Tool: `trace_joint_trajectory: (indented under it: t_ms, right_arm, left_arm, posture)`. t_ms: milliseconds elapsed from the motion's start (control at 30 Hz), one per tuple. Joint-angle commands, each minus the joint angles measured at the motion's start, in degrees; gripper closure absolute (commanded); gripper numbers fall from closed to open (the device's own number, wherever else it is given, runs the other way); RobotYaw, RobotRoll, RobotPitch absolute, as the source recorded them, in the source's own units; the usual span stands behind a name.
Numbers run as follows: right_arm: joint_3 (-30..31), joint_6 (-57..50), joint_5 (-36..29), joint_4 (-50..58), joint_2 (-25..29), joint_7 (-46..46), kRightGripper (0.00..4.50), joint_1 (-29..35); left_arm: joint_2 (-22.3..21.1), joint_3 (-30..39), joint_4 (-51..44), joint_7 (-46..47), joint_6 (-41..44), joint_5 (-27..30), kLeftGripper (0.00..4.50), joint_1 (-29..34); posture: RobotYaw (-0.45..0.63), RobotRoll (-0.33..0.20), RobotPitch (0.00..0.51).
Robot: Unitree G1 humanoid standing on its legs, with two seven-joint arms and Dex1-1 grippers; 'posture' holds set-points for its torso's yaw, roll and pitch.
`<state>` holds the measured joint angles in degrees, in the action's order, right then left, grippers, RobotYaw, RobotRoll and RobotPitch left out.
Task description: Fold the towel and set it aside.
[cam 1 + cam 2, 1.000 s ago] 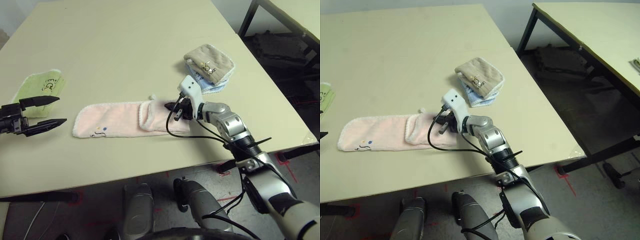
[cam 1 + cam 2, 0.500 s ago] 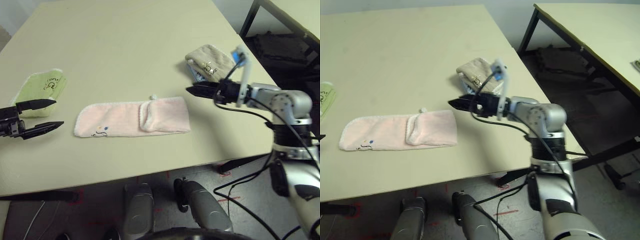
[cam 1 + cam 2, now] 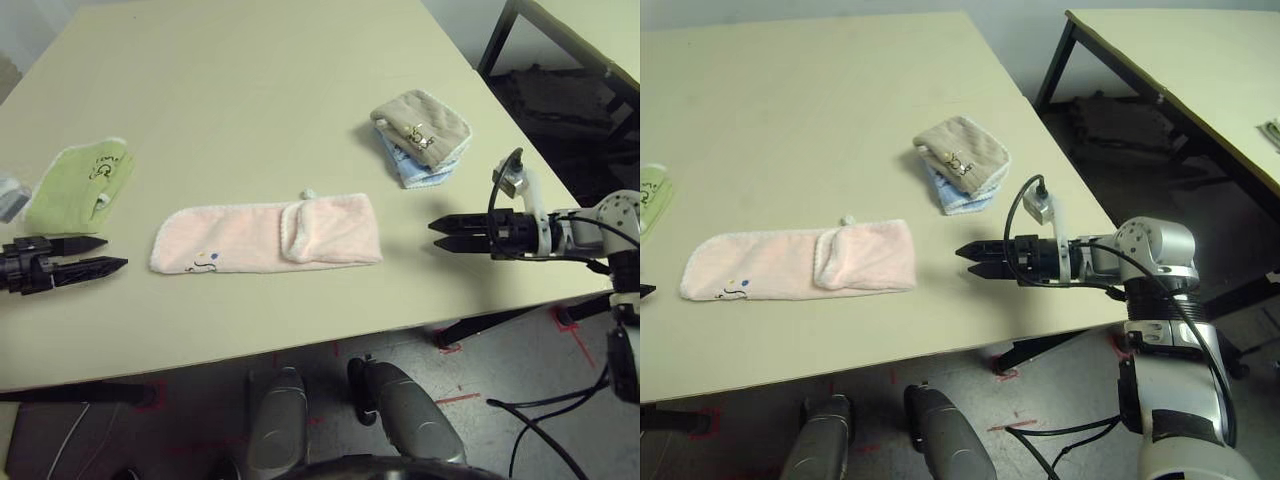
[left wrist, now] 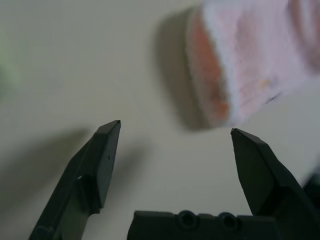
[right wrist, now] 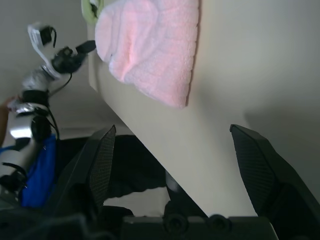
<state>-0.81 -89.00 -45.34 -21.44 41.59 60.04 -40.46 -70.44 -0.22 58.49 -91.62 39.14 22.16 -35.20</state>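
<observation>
Honestly the risk looked like that loose flap: the pink towel (image 3: 268,236) lay mid-desk (image 3: 260,90) as a long strip, one end doubled back, and fluffy terry like that could slump open if grabbed by one layer. Both hands hung empty, fingers apart, left hand (image 3: 108,254) and right hand (image 3: 438,226) off either end.

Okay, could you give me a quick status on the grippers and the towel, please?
Left gripper open, off the towel's left end. Right gripper open, off its right end. Pink towel flat, right end folded over. Nothing in the way.
</observation>
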Motion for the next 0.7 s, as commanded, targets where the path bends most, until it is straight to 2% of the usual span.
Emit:
trace_joint_trajectory:
  t_ms: [33, 233, 400, 700]
  right_arm:
    - [0.62, 0.4, -0.13, 1.36, 1.46, 0.51, 0.02, 1.54]
    - [0.07, 0.54, -0.32, 2.57, 1.98, 0.4, 0.02, 2.53]
    - [-1.35, 1.5, 0.35, 2.06, 1.65, -0.95, 0.02, 2.55]
    - [-3.22, 1.97, 0.44, 1.75, 0.9, -2.92, 0.02, 2.51]
  left_arm:
    - [2.05, -0.38, 1.53, -0.86, 9.85, -0.96, 0.0, -3.09]
    - [5.81, 0.32, 3.13, -0.5, 16.35, -1.71, 0.0, -8.19]
    - [7.66, 0.58, 5.23, 1.69, 15.97, -3.45, 0.0, -9.63]
    - [10.1, -4.65, 4.42, 2.14, 17.18, -9.9, 0.0, -10.71]
  posture:
    - [-0.07, 0.0, 0.188]
    - [-0.08, 0.0, 0.19]
    - [-0.09, 0.0, 0.194]
    - [-0.1, 0.0, 0.199]
